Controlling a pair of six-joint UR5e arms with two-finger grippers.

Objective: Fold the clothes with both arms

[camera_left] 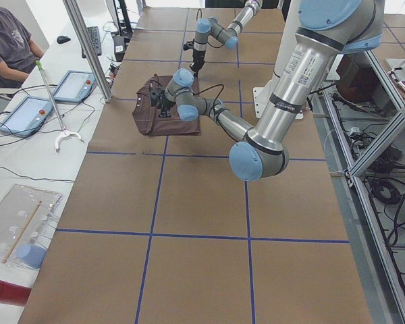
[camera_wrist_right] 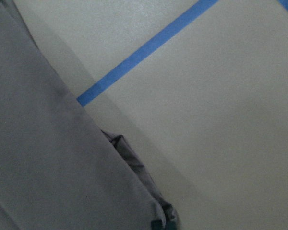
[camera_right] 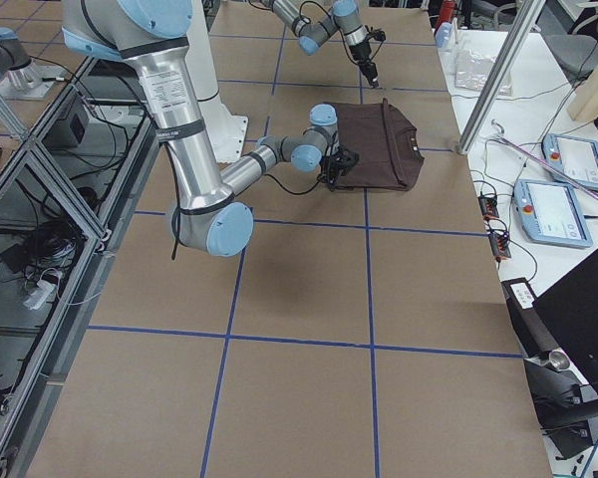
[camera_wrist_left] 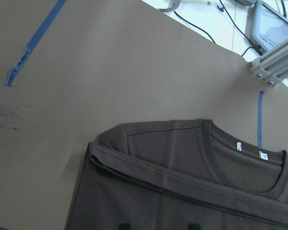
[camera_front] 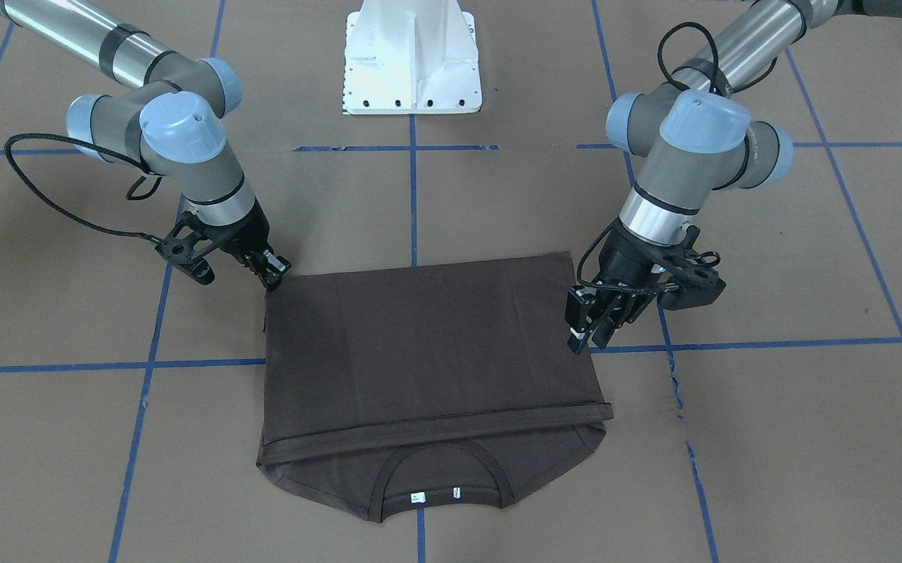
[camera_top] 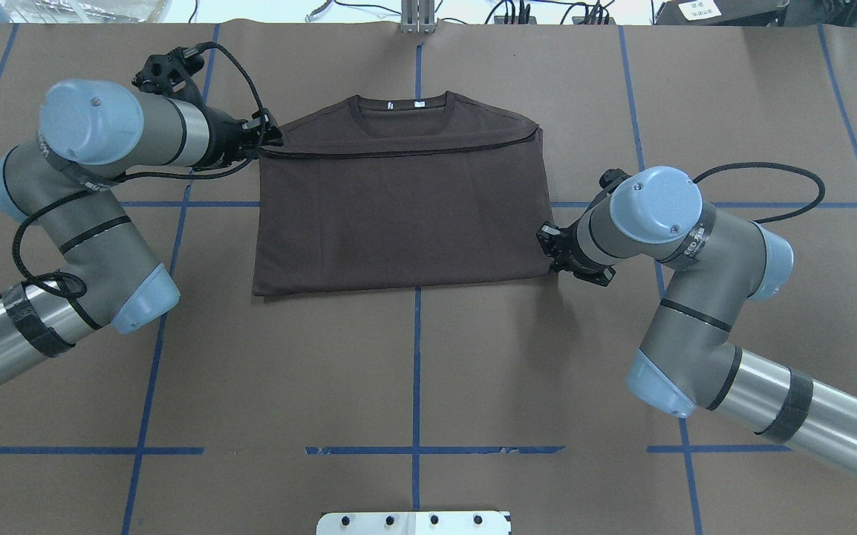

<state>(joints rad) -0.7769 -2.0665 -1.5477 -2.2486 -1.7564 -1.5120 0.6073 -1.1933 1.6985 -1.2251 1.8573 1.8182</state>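
From over the robot's shoulders, the left arm (camera_top: pixel 94 186) comes in at the lower left, its upper tube cut off by the frame. The left gripper (camera_front: pixel 588 338) is spread, its two fingertips apart with nothing between them. Its own wrist camera shows only the very tips at the bottom edge.

Just below this gripper and stretching away to its right lies the T-shirt (camera_top: pixel 399 215), flat on the brown paper-covered table (camera_top: pixel 414 371). It is folded once. The hem edge lies over the body just short of the collar (camera_top: pixel 402 111), and the hem's end sits beneath the left gripper. The upper layer covers the chest, and I cannot make out the sleeves.

The right gripper (camera_front: pixel 273 275) is at the shirt's other side, at the corner of the fold nearest the robot, so the cloth spreads to its left and away from it. In the overhead view its own wrist hides the fingers. The front view shows them drawn together at the corner. The right wrist view is blurred, but the tips meet at its bottom edge with a pucker of cloth gathered there, so the gripper is clamped on the shirt's corner. The right arm (camera_top: pixel 703 312) runs off the lower right edge.

Counted, there are one shirt, two white neck tags (camera_top: pixel 391 106), two arms, two grippers and one white pedestal (camera_front: pixel 412 62), which is cut off at the top of the front view.
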